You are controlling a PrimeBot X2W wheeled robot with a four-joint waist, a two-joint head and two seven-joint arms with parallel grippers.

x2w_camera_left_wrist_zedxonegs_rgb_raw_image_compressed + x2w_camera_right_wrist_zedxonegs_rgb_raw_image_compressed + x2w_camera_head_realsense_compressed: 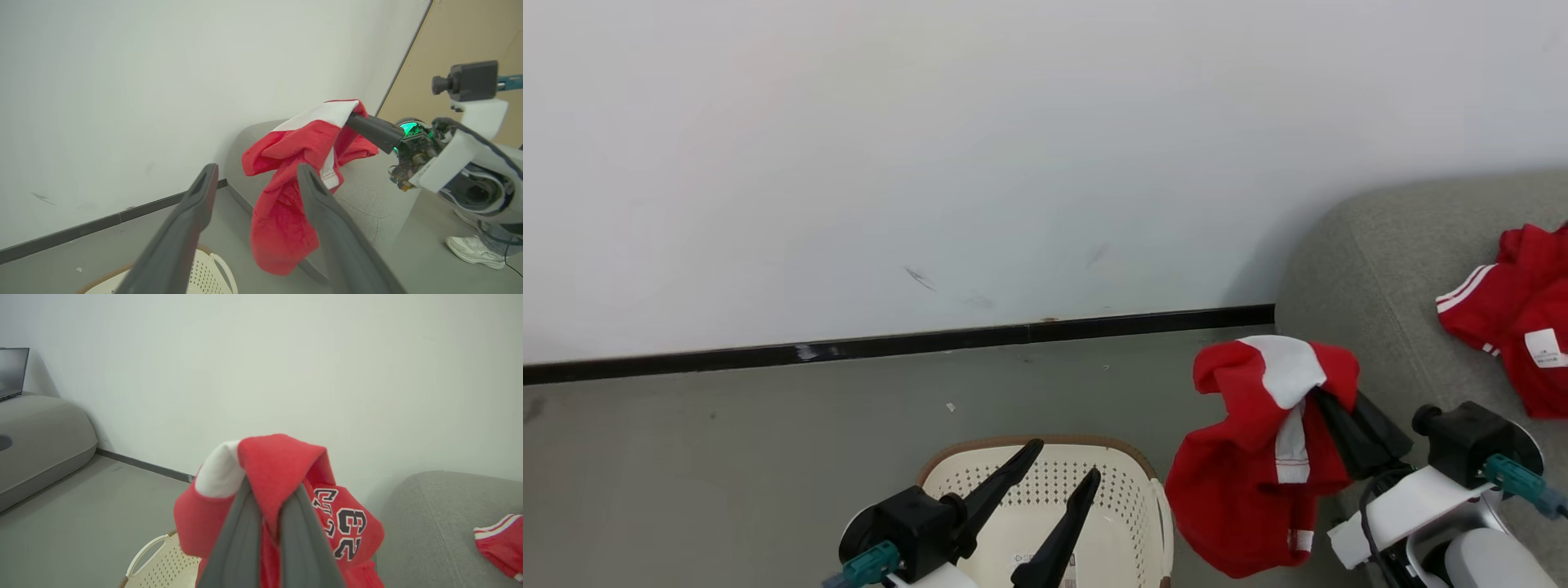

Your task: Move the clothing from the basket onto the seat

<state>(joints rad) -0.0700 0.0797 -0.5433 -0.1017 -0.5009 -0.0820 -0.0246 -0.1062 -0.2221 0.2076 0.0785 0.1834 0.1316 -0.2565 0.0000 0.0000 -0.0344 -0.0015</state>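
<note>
My right gripper (pixel 1327 412) pinches the clothing (pixel 1241 490), lower right.
My left gripper (pixel 1063 460) hangs spread above the basket (pixel 1131 506), bottom centre; another garment (pixel 1515 314) lies on the seat (pixel 1372 269).

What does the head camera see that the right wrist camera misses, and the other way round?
Head view adds: the left gripper, open over the basket, and a white label on the second red garment lying on the sofa. Right wrist view adds: dark numbers on the held red garment and a dark screen at far left. Both share: the right gripper shut on that garment, the basket, the sofa and the second garment.
</note>
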